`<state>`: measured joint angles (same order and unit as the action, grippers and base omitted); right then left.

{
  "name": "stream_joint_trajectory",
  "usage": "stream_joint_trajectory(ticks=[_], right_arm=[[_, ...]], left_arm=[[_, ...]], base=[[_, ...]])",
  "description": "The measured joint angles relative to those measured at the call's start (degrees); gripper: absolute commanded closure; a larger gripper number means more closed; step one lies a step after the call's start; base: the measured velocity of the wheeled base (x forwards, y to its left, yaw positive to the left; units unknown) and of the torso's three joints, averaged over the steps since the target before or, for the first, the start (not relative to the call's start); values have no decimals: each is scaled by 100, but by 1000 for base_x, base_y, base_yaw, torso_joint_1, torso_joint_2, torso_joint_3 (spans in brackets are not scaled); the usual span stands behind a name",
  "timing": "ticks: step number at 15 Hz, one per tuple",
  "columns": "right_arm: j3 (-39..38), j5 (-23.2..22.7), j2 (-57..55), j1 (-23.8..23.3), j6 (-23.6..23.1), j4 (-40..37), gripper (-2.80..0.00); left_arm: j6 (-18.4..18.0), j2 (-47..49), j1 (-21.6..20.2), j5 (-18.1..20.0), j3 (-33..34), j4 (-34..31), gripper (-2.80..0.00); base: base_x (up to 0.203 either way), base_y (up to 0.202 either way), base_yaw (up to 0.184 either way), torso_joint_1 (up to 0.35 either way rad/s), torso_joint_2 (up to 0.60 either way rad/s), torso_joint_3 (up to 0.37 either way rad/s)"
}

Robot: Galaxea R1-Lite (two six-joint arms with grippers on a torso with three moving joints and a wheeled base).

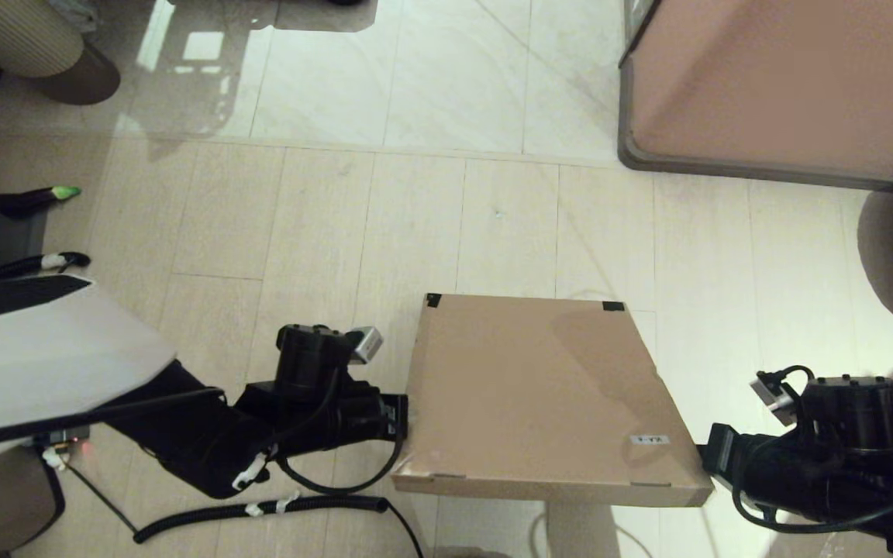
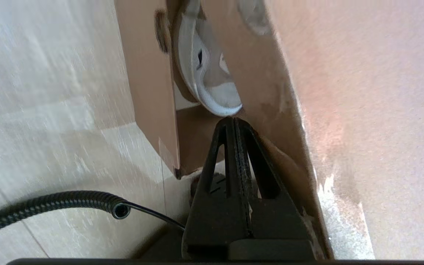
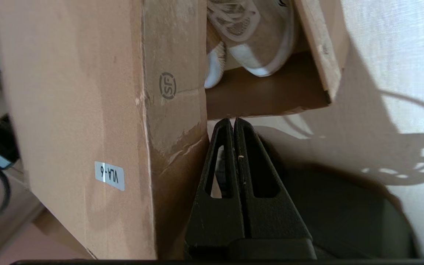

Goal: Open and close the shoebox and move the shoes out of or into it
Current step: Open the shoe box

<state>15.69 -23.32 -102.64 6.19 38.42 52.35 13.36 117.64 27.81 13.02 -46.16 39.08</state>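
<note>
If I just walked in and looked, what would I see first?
You'd spot the big brown shoebox on the floor in the middle, its lid lifted a little. The left hand and right hand sit at its two sides, fingers pressed together, tucked under the lid's edges. Peek through the gap and white shoes hide inside.

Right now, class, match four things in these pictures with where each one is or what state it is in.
Things:
1. shoes
2. left gripper
3. white label
4. pinkish-brown panel

Places or states:
A. on the shoebox lid's near right corner
B. far right on the floor
C. inside the shoebox, under the raised lid
D. shut, under the lid's left side

Pairs: 1-C, 2-D, 3-A, 4-B
</note>
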Motion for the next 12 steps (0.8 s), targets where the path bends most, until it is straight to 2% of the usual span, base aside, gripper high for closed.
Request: stream_joint_trajectory(ticks=[3, 9, 12], right_arm=[[-56, -81, 150, 2, 320, 9, 0], [-128, -102, 302, 2, 402, 10, 0], [-152, -96, 391, 2, 403, -42, 0]], left_arm=[[0, -200, -51, -186, 5, -30, 0], [-6, -646, -252, -607, -58, -378, 0], [-9, -795, -472, -677, -81, -378, 0]], base=[[0, 0, 0, 0, 0, 0], [0, 0, 0, 0, 0, 0], [0, 0, 0, 0, 0, 0]])
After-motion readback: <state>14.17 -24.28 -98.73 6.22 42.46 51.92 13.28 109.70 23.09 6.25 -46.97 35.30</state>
